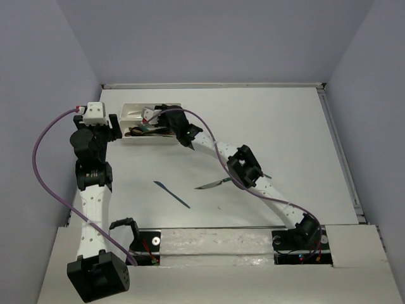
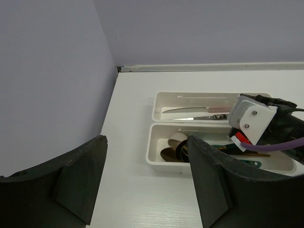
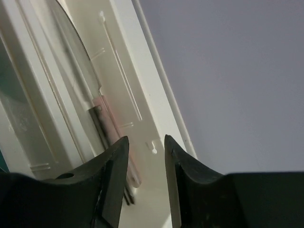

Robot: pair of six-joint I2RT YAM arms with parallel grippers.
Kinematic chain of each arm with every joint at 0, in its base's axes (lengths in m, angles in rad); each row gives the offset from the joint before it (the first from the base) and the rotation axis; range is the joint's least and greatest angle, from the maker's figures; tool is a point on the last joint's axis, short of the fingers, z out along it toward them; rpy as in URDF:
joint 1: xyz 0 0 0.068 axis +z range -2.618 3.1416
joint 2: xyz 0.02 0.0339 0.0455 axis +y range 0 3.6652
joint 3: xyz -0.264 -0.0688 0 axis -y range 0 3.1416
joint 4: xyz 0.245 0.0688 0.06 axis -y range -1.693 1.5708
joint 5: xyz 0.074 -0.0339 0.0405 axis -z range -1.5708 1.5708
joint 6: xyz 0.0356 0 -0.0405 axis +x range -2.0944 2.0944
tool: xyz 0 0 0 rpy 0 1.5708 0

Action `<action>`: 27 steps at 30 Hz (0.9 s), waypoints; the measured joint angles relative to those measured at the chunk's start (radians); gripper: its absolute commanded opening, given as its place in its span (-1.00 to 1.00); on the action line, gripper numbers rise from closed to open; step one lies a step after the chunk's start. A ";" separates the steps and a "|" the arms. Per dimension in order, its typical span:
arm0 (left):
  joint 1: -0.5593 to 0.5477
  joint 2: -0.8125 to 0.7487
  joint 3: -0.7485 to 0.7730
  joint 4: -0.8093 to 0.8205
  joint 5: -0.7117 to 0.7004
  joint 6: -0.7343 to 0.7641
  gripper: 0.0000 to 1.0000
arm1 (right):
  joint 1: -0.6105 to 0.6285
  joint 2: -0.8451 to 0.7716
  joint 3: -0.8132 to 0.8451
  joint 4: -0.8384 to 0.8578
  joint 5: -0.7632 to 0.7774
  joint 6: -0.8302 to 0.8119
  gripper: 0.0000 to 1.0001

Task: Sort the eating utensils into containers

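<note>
Both claws at the two white trays in the far left corner of the counter [image 1: 288,136]

The right claw [image 3: 146,138] hangs over the far tray [image 2: 157,107], its jaws slightly parted and pinching nothing, with a silver knife with a pinkish handle [image 3: 107,114] lying in that tray just beneath it. The left claw [image 2: 147,142] is spread wide and empty, just beside the left ends of the trays, close to the side wall [image 2: 47,71]. The near tray [image 2: 155,154], touching the far one along its long side, holds a heap of beige, brown and black spoons [image 2: 175,148]; the right arm's wrist camera [image 2: 251,118] and purple cable [image 2: 275,145] cover its right part. A dark blue knife [image 1: 171,193] lies loose on the counter, and a silver knife [image 1: 211,185] lies partly under the right forearm.
</note>
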 measured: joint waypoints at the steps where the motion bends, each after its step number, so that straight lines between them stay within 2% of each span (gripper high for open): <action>1: 0.000 0.000 0.000 0.000 0.001 0.000 0.59 | 0.000 0.000 0.000 0.006 0.002 0.002 -0.07; 7: 0.000 0.000 0.000 0.000 0.006 0.000 0.59 | -0.001 -0.004 -0.005 0.022 0.019 0.031 0.07; 11: 0.000 0.000 0.000 0.000 0.006 0.000 0.59 | 0.005 -0.060 -0.076 0.017 0.046 0.066 0.27; 15: 0.001 0.000 0.000 0.000 0.006 0.000 0.60 | 0.034 -0.187 -0.209 -0.055 0.109 0.152 0.82; 19: 0.011 0.000 0.000 -0.001 0.003 0.002 0.61 | 0.106 -0.493 -0.494 -0.203 0.097 0.348 0.83; 22: 0.018 -0.001 0.000 -0.001 0.004 0.003 0.61 | 0.179 -0.765 -0.732 -0.245 0.051 0.518 0.75; 24: 0.021 -0.002 0.000 -0.001 0.005 0.003 0.61 | 0.236 -0.901 -0.825 -0.262 0.042 0.609 0.74; 27: 0.027 -0.007 0.000 -0.002 0.008 0.003 0.61 | 0.312 -0.970 -0.871 -0.305 0.023 0.739 0.71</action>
